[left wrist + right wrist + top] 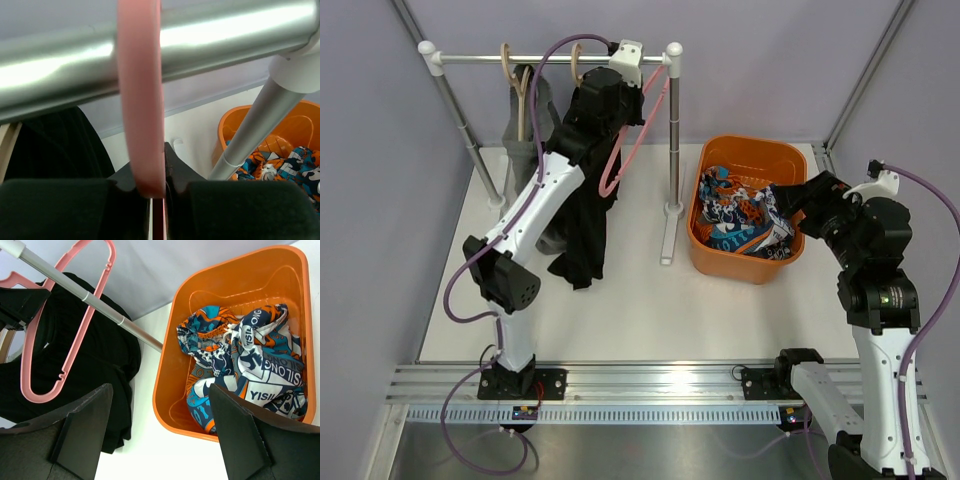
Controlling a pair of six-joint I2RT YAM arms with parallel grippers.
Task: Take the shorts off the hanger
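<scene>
**Pincers.** The left pincer (pixel 155 185) is raised to the rail (pixel 240 35). Its jaws are closed about the hook of the pink hanger (pixel 140 110), with no gap discernible, and that hanger carries no garment. The right pincer (pixel 161 390) stands wide open with nothing held, poised at the near rim of the orange basket (pixel 280 270).

**Garments.** The printed pair (pixel 250 360) lies crumpled in the basket, directly ahead of the right pincer. The black pair (pixel 582 230) hangs below and to the left of the left pincer, apparently from a wooden hanger (pixel 577 62), and its lower end reaches the counter (pixel 640 310). The grey pair (pixel 520 160) hangs further left on the same rail.

**Assessment.** Two pairs are not yet off. The fabric is judged light, limp and not fragile. It will sag and bunch rather than hold its shape, and it may snag on the hanger arms.

**Recommended hold.** Pinch a fold at the waistband just under the hanger, then draw it sideways and off. How the waistbands are fastened cannot be determined.
</scene>
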